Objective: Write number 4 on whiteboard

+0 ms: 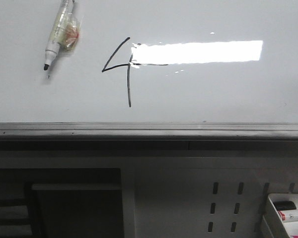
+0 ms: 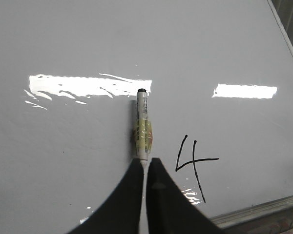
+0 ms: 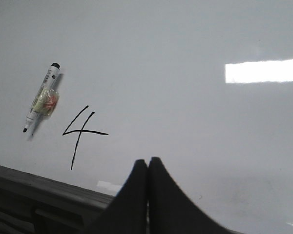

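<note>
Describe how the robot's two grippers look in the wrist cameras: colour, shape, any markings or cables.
Both look alike. The left gripper and the right gripper each show two matte black fingers, broad at the base and curving inward to narrow, rounded tips, with only a thin seam between them. No markings, labels or cables are visible on either, and the arms behind them are out of frame.

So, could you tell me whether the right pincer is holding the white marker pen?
No, the right pincer is shut on nothing; the white marker pen sits in the left pincer.
</note>
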Tool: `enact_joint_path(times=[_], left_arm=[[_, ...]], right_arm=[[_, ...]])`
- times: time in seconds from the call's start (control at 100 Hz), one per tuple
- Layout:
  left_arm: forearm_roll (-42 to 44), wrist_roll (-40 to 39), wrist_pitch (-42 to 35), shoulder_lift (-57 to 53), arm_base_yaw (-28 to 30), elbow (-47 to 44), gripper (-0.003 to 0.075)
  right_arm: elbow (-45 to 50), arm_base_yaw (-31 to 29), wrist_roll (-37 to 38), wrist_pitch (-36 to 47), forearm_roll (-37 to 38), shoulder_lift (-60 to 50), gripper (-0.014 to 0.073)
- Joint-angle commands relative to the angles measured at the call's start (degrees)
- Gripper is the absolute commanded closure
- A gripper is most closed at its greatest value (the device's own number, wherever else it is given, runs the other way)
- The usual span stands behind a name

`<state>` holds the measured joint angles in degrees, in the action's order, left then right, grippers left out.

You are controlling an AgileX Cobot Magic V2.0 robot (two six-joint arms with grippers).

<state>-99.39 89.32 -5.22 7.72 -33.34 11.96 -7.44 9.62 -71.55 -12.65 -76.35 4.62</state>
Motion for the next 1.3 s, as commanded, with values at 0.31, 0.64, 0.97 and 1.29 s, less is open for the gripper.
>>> enact_joint_path(times=[0.31,0.64,0.97,1.29], left_arm=[[0.03,0.0,0.92,0.62,-0.02,1.46,0.0741],[59.21,-50.98,-5.11,0.62,4.51,-1.79,0.0741],[94.93,-86.26,-0.8,-4.67,20.79,-7.92,0.0741],[95.36,-87.0,1.68,-9.81,26.23,-13.47,0.0741]], right_arm=[[-1.42,-0.29,-0.72,1.42,-1.2,0.53,0.0659],[-1.42,-0.29,-0.72,1.42,-1.2,0.53,0.0659],[-1.42,-0.29,-0.72,1.42,-1.2,0.53,0.0659],[-1.42,-0.29,-0.72,1.52,-1.2,0.53,0.0659]])
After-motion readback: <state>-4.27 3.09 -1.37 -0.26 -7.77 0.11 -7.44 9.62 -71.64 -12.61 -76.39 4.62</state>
